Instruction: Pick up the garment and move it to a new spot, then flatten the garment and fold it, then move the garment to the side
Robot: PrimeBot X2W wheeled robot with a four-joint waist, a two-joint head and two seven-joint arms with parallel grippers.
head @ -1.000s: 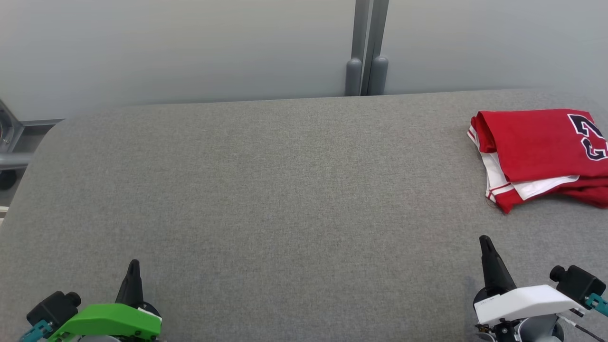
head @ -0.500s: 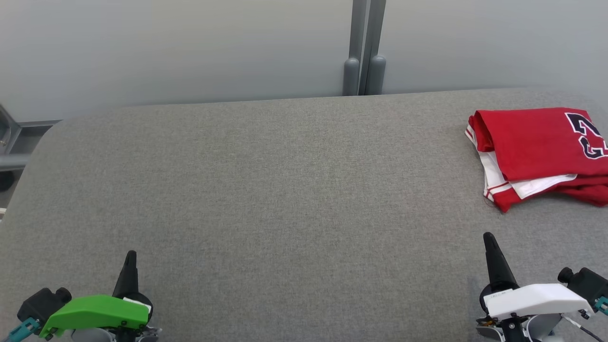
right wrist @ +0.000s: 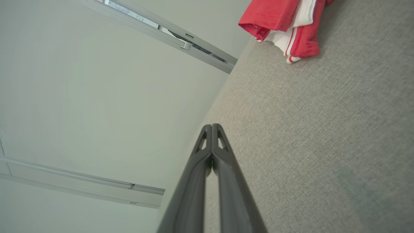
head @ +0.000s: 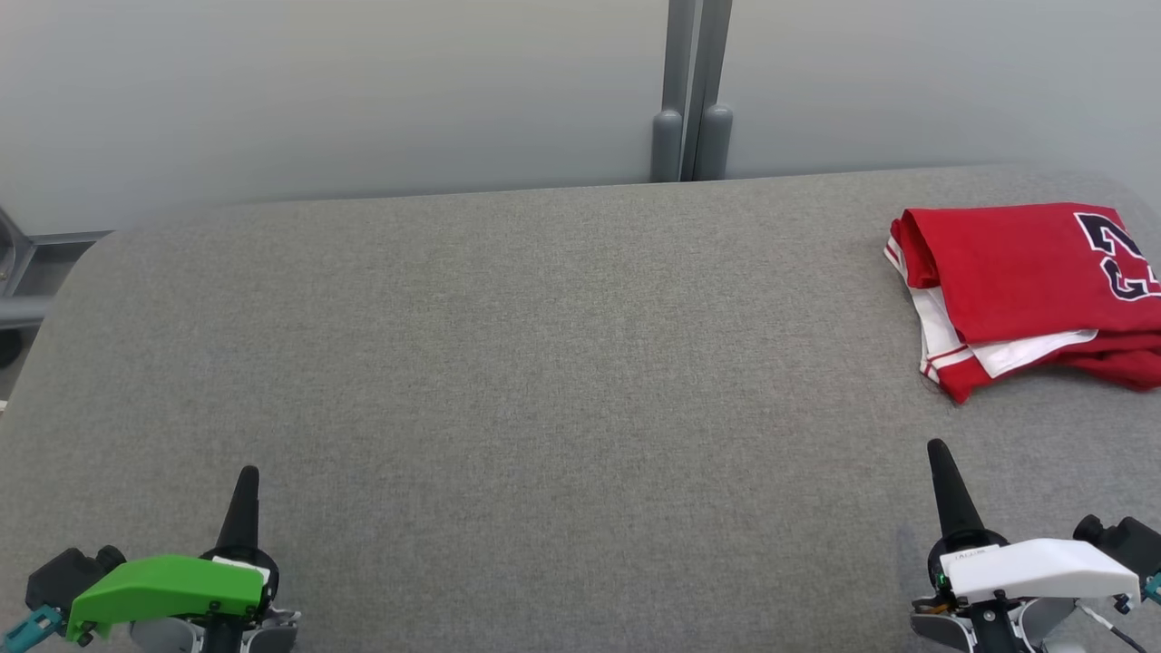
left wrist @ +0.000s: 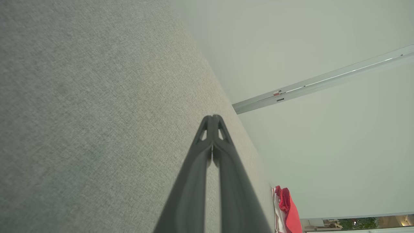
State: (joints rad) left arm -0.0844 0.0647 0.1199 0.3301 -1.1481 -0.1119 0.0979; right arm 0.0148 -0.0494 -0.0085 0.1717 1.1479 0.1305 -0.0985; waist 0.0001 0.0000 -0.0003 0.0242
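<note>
The garment [head: 1025, 290] is a red jersey with white trim and dark lettering, lying folded at the far right of the grey table [head: 544, 363]. It also shows as a red bundle [right wrist: 284, 22] in the right wrist view and as a small red patch [left wrist: 288, 210] in the left wrist view. My left gripper [head: 248, 476] sits at the lower left, shut and holding nothing, far from the garment. My right gripper [head: 937, 451] rests at the lower right, shut and holding nothing, a short way in front of the garment. Both show tips pressed together [left wrist: 212, 118] [right wrist: 212, 127].
A pale wall runs behind the table, with a grey vertical post [head: 694, 91] at the back middle. Grey metal framing [head: 27, 272] stands off the table's left edge. The garment runs past the right edge of the head view.
Both grippers have moved only a little at the bottom of the head view. The whole head view has shifted slightly, so the camera moved. The garment lies where it was.
</note>
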